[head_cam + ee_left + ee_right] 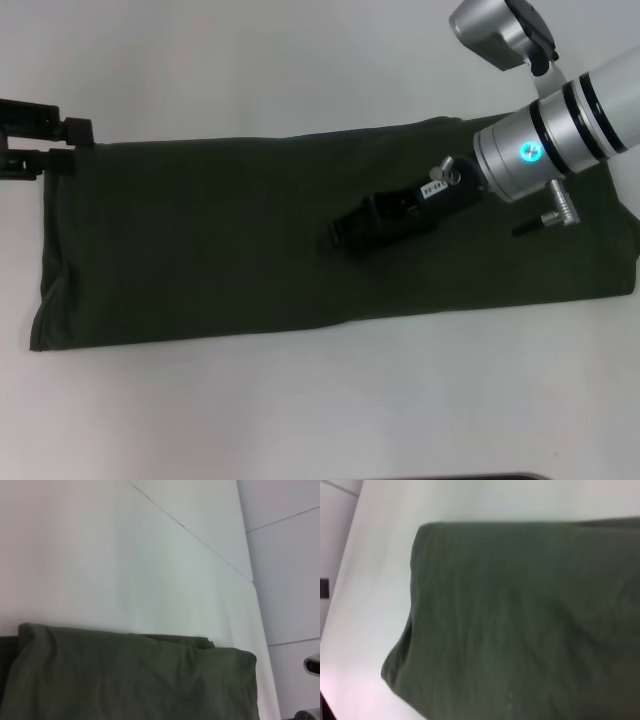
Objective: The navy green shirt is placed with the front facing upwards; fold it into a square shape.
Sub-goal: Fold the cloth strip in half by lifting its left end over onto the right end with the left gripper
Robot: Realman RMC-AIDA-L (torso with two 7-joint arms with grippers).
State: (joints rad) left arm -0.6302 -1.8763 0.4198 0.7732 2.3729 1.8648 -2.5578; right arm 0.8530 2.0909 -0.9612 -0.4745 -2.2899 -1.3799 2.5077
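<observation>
Head view: navy green shirt (230, 250) lying flat on white table (300, 410), already folded into a long band running 9 to 3 o'clock across the middle of the surface. Plain olive cloth facing up, no lettering showing. Long edge toward 6 o'clock fairly straight, corner toward 8 o'clock drooping a little lower than the rest.

Right gripper (340, 237) over the middle of the band, black body pointing toward 8 o'clock, silver forearm (570, 125) coming in from 2 o'clock. Tips low against or just above the cloth; touching or not, unclear. Claw apart or together: cannot tell, fingers merging into one dark shape against the dark fabric.

Left gripper (55, 148) at 9 o'clock, at the band's far-left corner, black fingers right at the cloth edge. Two black prongs seen one above the other with a gap between, but clamped on the hem or not: cannot tell.

Left wrist view: folded end of shirt (130, 680) with rounded corners, bare table (125, 555) beyond.

Right wrist view: shirt (520, 620) filling most of the picture, soft wrinkles, one rounded corner over table (375, 555).
</observation>
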